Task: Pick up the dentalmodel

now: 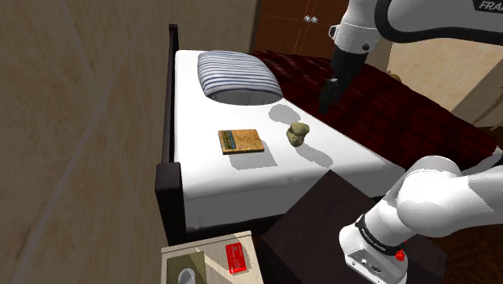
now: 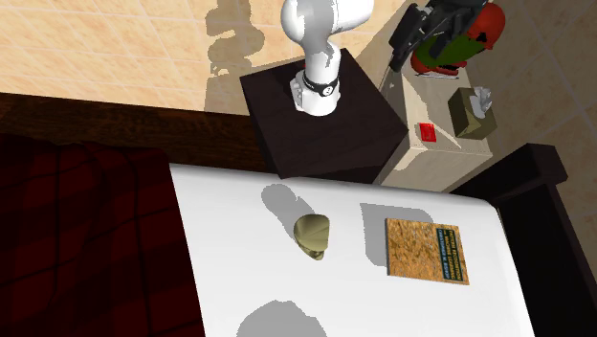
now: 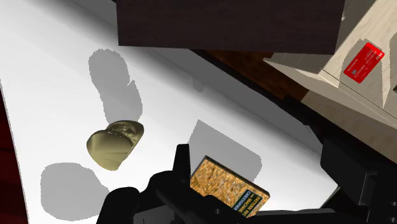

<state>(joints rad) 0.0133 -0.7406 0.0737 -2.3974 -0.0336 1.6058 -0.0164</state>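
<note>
Olive dentalmodel (image 1: 297,133) on white bed (image 1: 211,176)

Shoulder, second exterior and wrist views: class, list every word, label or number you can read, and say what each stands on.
"FRAN": on the white arm, cut off at the shoulder view's top right corner.
Book: lettering on the dark strip along one edge, too small to read.
Red item on the bedside cabinet: pale marks, too blurred to read.

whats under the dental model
The white sheet: the model rests directly on it. The patch right beneath is covered by the model itself, so it cannot be seen.
</note>
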